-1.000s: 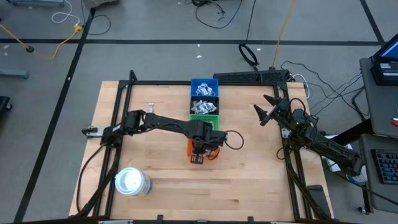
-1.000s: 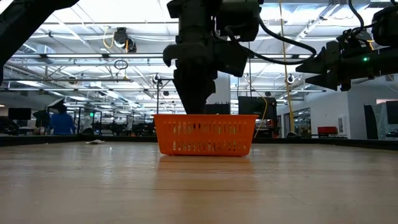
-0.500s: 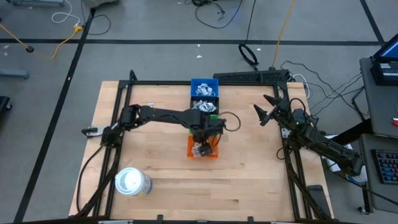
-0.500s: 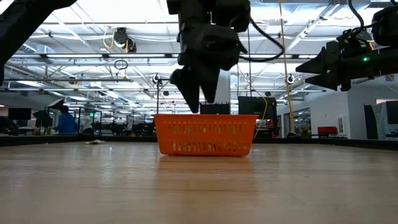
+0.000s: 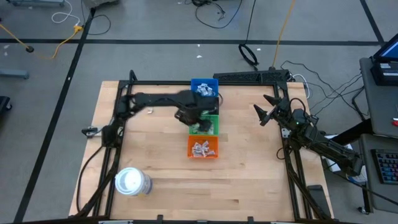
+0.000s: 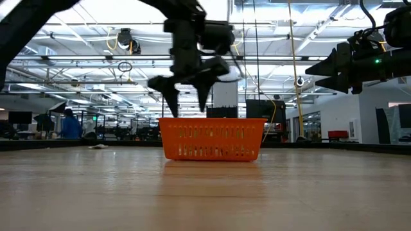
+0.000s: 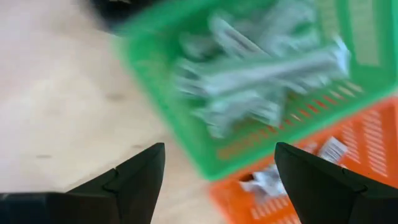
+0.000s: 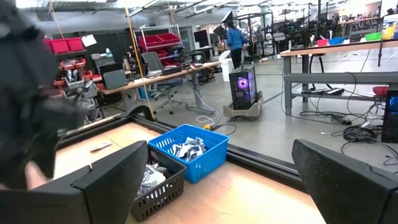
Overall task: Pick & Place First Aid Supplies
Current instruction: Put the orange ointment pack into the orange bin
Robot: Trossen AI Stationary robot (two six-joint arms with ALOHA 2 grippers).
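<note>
Jaws: left gripper (image 5: 198, 123) spread wide and empty above the green bin (image 5: 211, 124); right gripper (image 5: 263, 107) spread wide, empty, parked near the table's (image 5: 155, 168) right edge.

Bins: four small slotted plastic baskets touching in a row.
- Blue bin (image 5: 204, 83): crumpled white packets (image 5: 203, 90).
- Black bin: pale packets.
- Green bin: slim pale wrappers (image 7: 261, 74).
- Orange bin (image 5: 203, 155): small white packets (image 5: 201, 149) with dark print.

Table: pale wood planks.

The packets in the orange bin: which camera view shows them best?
The high view: it looks straight down on the packets lying in the orange bin. The left wrist view catches a few, blurred, at its edge. The low view shows only the bin's wall. The right wrist view does not show them.
</note>
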